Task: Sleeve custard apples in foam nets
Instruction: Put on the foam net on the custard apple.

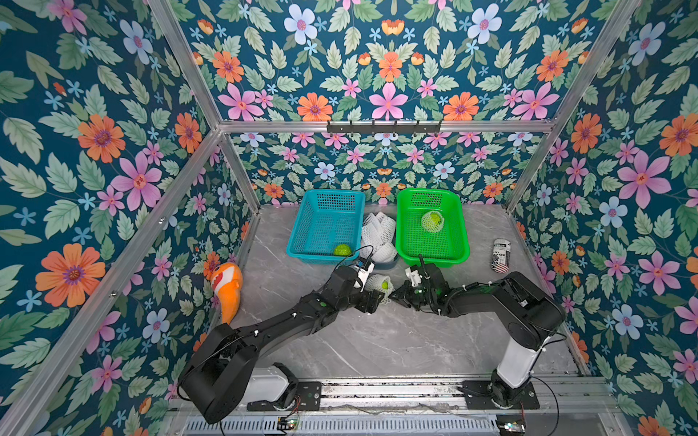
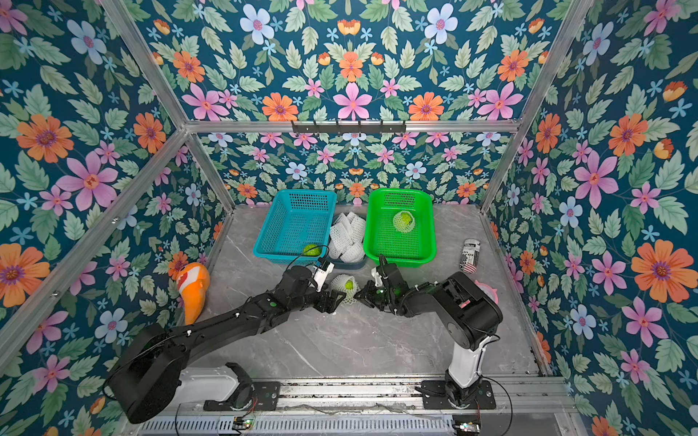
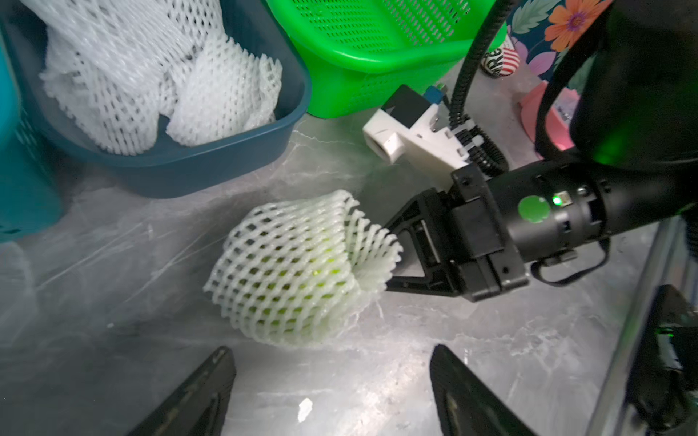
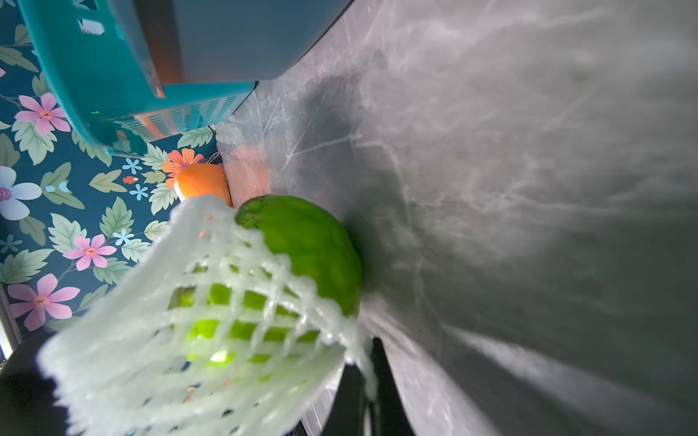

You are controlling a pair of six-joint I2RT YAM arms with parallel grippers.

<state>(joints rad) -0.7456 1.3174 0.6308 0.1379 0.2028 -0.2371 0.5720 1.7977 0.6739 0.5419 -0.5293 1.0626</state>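
white foam net [image 3: 298, 271] pinched by right gripper [image 3: 389, 260]; outstretched left gripper [image 3: 330, 352] gapes empty.

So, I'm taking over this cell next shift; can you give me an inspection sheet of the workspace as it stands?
Surface: grey marble-look tabletop, one small white fleck.
Job's things: green custard apple partly sleeved in white foam mesh net between the arms, one end bare; netted apple in green perforated plastic basket; bare apple in blue perforated plastic basket; spare nets in dark blue tray.
Clutter: orange clownfish plush, printed can, pink object behind right arm.
Pincers: left pincer open, empty; right pincer shut on the net's edge.
Cables: black ribbed cable runs to the right wrist camera.
Surroundings: floral walls, aluminium frame.
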